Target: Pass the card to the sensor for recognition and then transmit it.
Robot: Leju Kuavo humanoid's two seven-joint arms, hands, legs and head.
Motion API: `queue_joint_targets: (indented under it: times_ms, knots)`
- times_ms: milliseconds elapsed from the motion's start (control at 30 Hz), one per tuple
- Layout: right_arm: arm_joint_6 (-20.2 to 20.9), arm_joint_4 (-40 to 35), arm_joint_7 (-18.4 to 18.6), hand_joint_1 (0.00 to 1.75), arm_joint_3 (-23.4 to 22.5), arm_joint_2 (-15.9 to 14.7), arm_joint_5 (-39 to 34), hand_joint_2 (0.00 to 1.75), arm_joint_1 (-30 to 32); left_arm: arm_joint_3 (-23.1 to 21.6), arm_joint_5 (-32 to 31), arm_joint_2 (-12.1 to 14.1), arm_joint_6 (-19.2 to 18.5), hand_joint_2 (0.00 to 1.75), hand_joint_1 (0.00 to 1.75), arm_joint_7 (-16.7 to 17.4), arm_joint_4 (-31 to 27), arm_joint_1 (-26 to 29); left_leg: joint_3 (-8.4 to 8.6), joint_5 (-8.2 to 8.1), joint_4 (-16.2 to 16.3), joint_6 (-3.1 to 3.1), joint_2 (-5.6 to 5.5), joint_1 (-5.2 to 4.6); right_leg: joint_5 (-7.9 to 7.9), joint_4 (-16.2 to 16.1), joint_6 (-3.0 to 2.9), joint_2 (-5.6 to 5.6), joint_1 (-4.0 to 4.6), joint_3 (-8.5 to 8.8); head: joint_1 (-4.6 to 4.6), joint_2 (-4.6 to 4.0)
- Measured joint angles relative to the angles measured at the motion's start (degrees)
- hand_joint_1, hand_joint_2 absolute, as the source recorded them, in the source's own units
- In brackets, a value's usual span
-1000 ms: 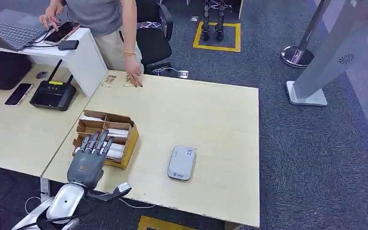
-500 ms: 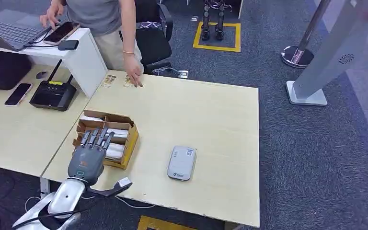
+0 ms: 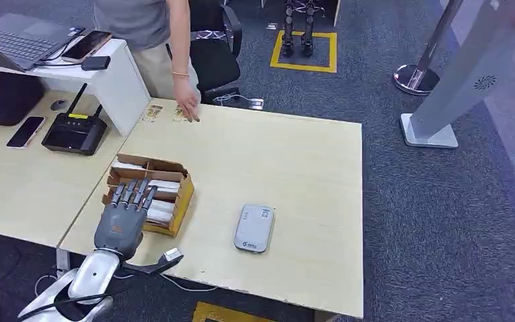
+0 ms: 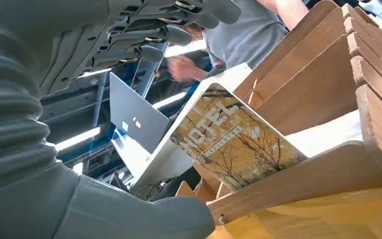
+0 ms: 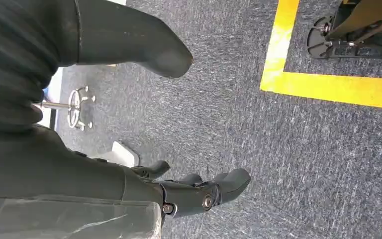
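Note:
A brown cardboard box (image 3: 183, 200) with dividers stands near the table's left front corner, with white cards (image 3: 164, 186) lying in its slots. My left hand (image 3: 123, 216) hovers over the box's near end, fingers stretched forward and apart, holding nothing. In the left wrist view, the left hand (image 4: 54, 94) sits just above a card with a yellow HOTEL picture (image 4: 234, 139), which leans in the box slots (image 4: 318, 84). The grey sensor (image 3: 254, 228) lies flat on the table to the right of the box. My right hand (image 5: 79, 154) hangs empty above the carpet, its fingers (image 5: 214, 191) loosely bent.
A person stands behind the table with one hand (image 3: 188, 107) on its far edge. A black router (image 3: 74, 132), a phone (image 3: 26, 131) and a laptop (image 3: 17, 40) sit on the left desk. The light wood table (image 3: 288, 161) stretches right of the sensor.
My left hand has edged a little further over the box. The person's other hand has left the phone on the white shelf.

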Motion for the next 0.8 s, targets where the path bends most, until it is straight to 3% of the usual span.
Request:
queue_joint_targets:
  times_ms: [67,800]
  knots:
    - [0.00,0.00,-0.02,0.00,0.00,0.00,0.00,1.75,0.00,0.02,0.00,-0.11,-0.20,1.75,1.71,-0.57,0.04,0.00,0.00,0.00,0.00,0.00,0.00,0.00,0.00,0.00,0.00,0.00,0.00,0.00,0.00,0.00]
    - [-0.17,0.00,0.02,0.00,0.00,0.04,-0.68,1.75,0.02,0.02,-0.02,-1.40,-1.03,1.75,1.75,-3.23,0.46,0.31,0.00,0.00,0.00,0.00,0.00,0.00,0.00,0.00,0.00,0.00,0.00,0.00,0.00,0.00]
